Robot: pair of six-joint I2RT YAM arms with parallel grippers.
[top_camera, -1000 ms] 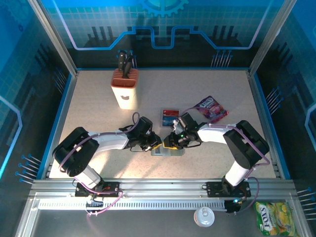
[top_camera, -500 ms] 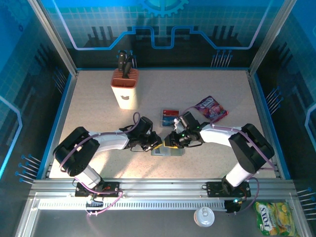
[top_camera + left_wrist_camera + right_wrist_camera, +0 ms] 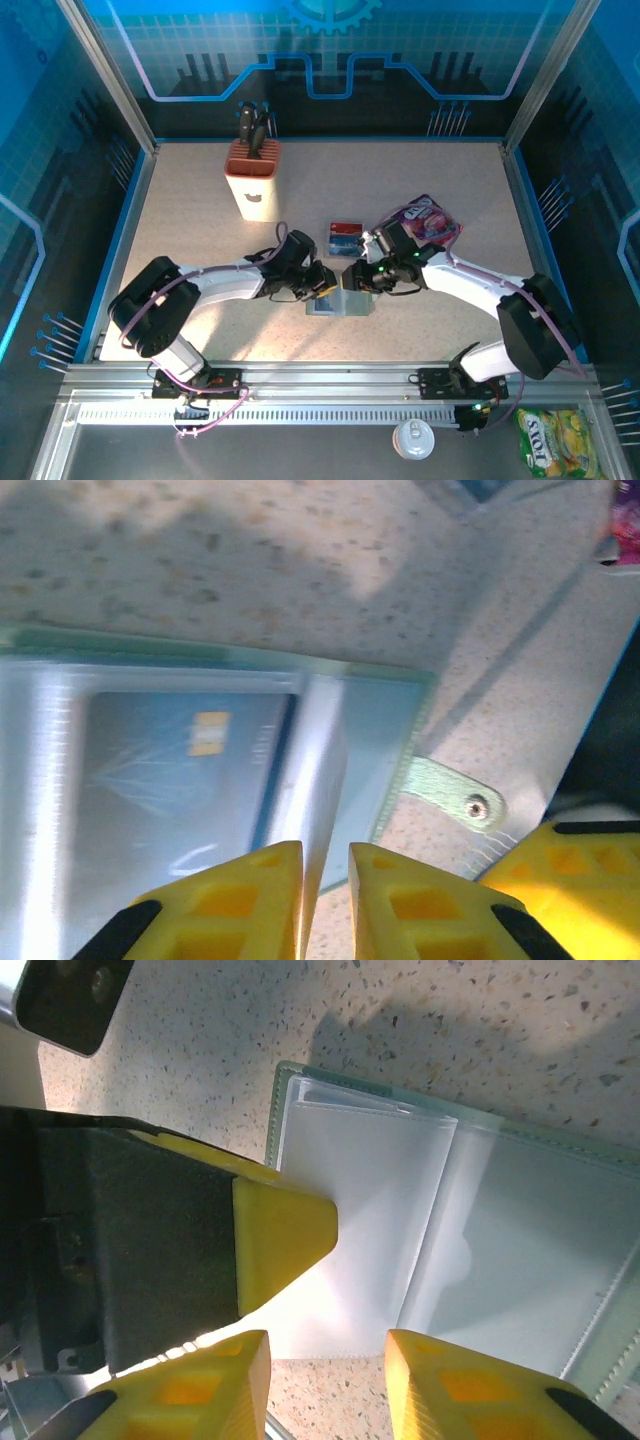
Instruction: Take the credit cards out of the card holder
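Card holder (image 3: pixel 340 305) lies open on the table (image 3: pixel 200 320), front-centre, under both gripper tips. One credit card (image 3: pixel 180 775) sits in its clear sleeve (image 3: pixel 50 780), and a loose credit card (image 3: pixel 345 238) is on the table just behind. Left gripper (image 3: pixel 325 865) is pinched nearly closed on a sleeve fold; right gripper (image 3: pixel 325 1365) is over the holder's edge, jaws apart, holding nothing.

Tan knife block (image 3: pixel 252 180) far left; purple snack packet (image 3: pixel 432 218) at mid-right.
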